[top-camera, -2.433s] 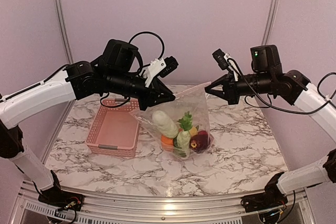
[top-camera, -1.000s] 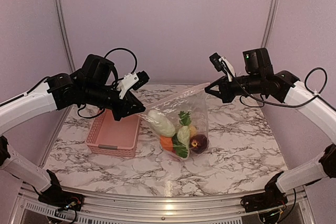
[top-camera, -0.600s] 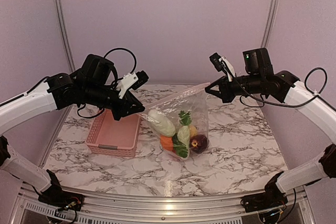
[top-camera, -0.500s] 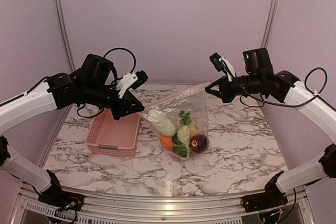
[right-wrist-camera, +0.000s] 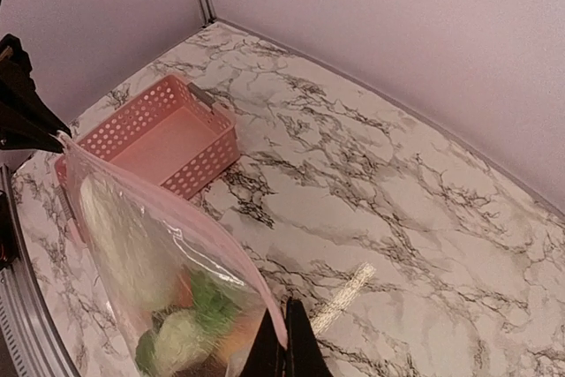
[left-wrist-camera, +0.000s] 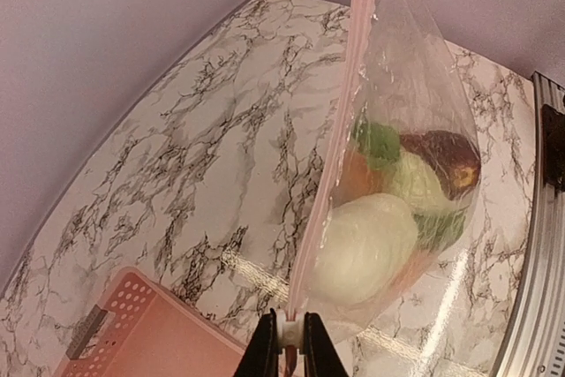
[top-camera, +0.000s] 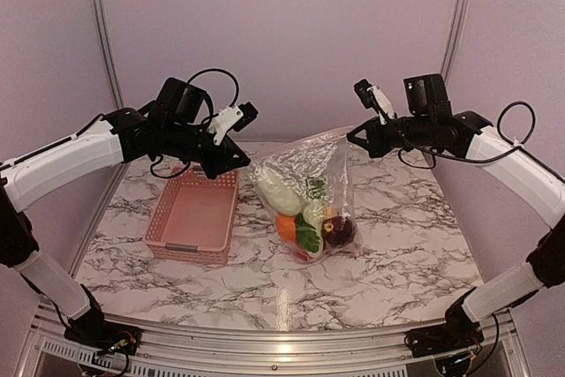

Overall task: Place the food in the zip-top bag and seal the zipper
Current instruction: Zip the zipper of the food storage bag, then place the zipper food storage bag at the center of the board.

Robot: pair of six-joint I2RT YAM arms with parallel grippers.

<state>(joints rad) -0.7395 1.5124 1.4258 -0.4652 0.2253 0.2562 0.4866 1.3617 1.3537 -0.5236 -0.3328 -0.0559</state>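
Tautly stretched zipper [left-wrist-camera: 346, 103], basket [top-camera: 190, 214] beside bag [top-camera: 309, 192]

This looks like a robotics lab cell, not a home. Plain lilac wall panels [top-camera: 282, 33] sit between aluminium posts [top-camera: 99, 33]. A left arm [top-camera: 62, 161] and right arm [top-camera: 521, 169], trailing cables, are mounted on a metal rail [top-camera: 282, 339] at a marble-patterned table [top-camera: 397, 253]. Toy food [top-camera: 279, 192] fills a zip-top bag [top-camera: 328, 163].
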